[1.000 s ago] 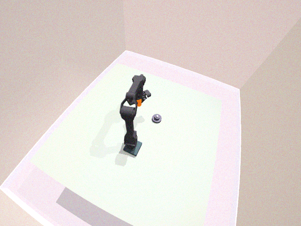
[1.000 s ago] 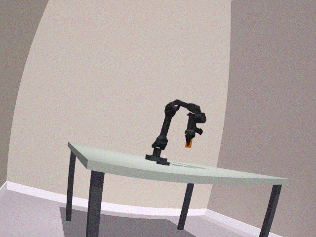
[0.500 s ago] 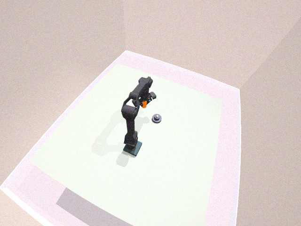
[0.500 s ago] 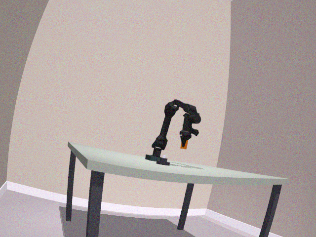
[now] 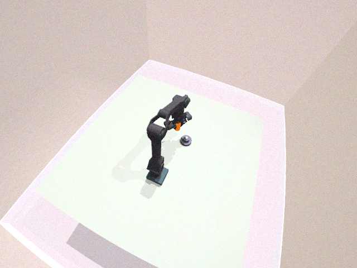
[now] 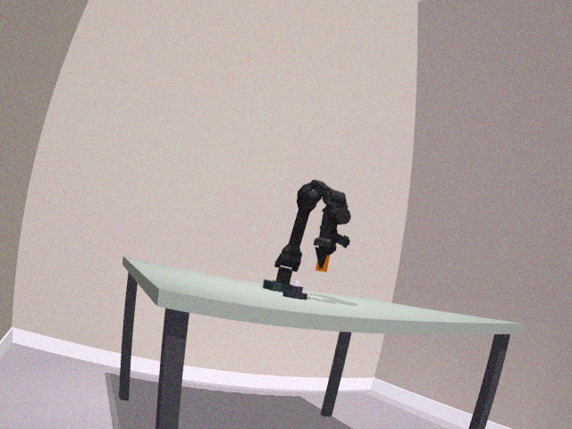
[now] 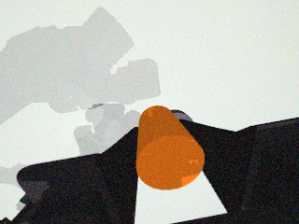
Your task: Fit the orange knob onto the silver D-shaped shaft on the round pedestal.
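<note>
Orange cylindrical knob (image 5: pixel 177 126) (image 6: pixel 322 264) (image 7: pixel 170 161), clamped between the black jaws, could jam atop the silver D-shaped shaft (image 5: pixel 186 137) (image 6: pixel 297 282) below them if its flat is misaligned.

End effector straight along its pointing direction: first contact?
Probably the tabletop: the end effector points down, the held orange knob leading. Pedestal looks offset, though depth is unclear.

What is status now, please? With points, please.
Tool (image 5: pixel 177 124) (image 6: pixel 322 266) (image 7: pixel 170 154) shut on orange knob (image 5: pixel 177 127) (image 6: pixel 324 264) (image 7: pixel 170 161). Knob raised, off round pedestal (image 5: pixel 186 141) (image 6: pixel 293 293) (image 7: pixel 182 115). No obstruction seen between them.
</note>
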`<action>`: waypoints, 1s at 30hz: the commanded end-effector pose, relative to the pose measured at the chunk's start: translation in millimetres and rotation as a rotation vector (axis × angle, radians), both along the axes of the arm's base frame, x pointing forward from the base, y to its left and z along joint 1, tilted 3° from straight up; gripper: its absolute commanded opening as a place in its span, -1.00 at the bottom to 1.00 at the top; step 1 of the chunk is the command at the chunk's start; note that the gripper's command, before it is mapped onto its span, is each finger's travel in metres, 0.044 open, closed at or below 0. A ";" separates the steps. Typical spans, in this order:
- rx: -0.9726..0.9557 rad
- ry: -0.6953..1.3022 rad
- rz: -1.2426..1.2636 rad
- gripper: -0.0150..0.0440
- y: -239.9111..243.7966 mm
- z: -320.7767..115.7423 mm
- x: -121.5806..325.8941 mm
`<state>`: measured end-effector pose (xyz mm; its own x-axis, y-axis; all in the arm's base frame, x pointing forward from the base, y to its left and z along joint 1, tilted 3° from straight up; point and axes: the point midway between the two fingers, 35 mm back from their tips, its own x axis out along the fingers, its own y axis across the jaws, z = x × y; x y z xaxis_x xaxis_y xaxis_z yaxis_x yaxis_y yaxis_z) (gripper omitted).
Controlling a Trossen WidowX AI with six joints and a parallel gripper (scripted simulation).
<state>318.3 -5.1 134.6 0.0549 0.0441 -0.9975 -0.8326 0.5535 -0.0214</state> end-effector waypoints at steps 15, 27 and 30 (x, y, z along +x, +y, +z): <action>0.002 0.000 0.013 -0.49 -57.2 -18.6 1.2; 0.003 0.002 -0.011 -0.49 -80.0 -26.2 -1.7; 0.007 0.005 -0.078 -0.49 -80.6 -26.2 -1.7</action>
<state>316.4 -84.1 108.8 0.0509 0.0445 -0.9977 -0.8214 0.5701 -0.0165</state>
